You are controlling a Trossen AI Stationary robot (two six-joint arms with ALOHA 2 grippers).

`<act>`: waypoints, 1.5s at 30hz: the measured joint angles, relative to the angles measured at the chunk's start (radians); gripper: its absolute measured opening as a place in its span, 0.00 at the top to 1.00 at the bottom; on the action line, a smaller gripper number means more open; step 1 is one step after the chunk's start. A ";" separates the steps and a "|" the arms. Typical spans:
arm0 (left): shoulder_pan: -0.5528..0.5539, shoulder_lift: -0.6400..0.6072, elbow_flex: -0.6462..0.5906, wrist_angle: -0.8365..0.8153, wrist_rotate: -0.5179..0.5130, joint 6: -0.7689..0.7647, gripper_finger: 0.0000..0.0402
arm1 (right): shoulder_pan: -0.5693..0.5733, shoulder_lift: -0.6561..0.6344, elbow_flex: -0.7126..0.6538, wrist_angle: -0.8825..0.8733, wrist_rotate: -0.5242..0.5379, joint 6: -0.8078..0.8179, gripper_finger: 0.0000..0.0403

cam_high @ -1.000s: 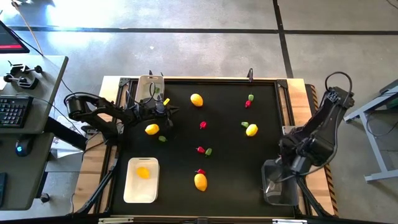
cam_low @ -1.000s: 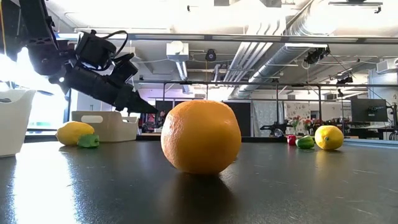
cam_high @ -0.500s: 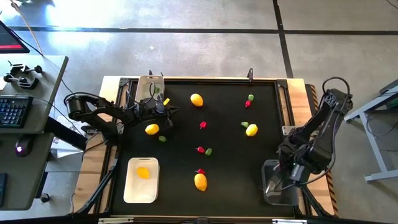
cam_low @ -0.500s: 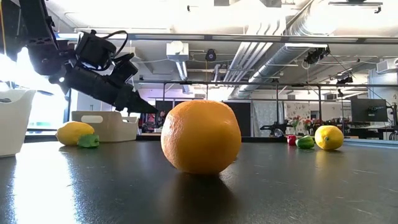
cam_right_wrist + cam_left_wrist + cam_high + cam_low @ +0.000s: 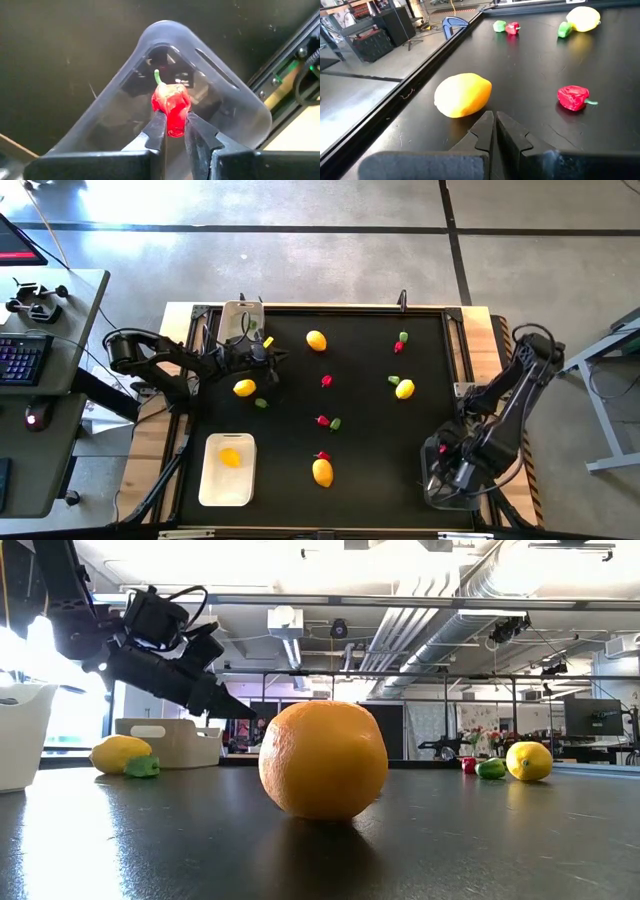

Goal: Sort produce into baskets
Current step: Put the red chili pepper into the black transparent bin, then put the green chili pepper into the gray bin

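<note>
My right gripper is shut on a small red pepper and hangs over the transparent bin at the table's near right corner. My left gripper is shut and empty. It hovers above the table at the far left, beside the beige tub, pointing at a yellow lemon. More lemons, red pieces and green pieces lie loose on the black mat. The white tray holds one yellow piece. My right gripper pinches the red pepper's lower body between its two fingertips, from above. The pepper's green stem points away from the fingers, toward the bin's floor. Whether the pepper touches the bin, I cannot tell.
Lemons lie at the far middle, left and right. Red and green pieces lie at the far right and at mid-table. A desk with a keyboard stands left of the table.
My right gripper has gone toward the table's near edge and down over the transparent bin, still shut on the red pepper.
</note>
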 joint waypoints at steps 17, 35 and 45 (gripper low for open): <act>0.000 0.000 0.000 -0.015 0.000 0.000 0.98 | -0.001 0.177 -0.045 0.146 0.000 -0.165 0.90; 0.000 0.000 0.001 -0.013 0.000 -0.020 0.98 | -0.106 0.175 -0.137 0.217 -0.237 -0.275 0.71; 0.000 0.000 0.001 -0.014 0.000 -0.007 0.98 | -0.174 0.148 0.059 -0.036 -0.244 -0.405 0.58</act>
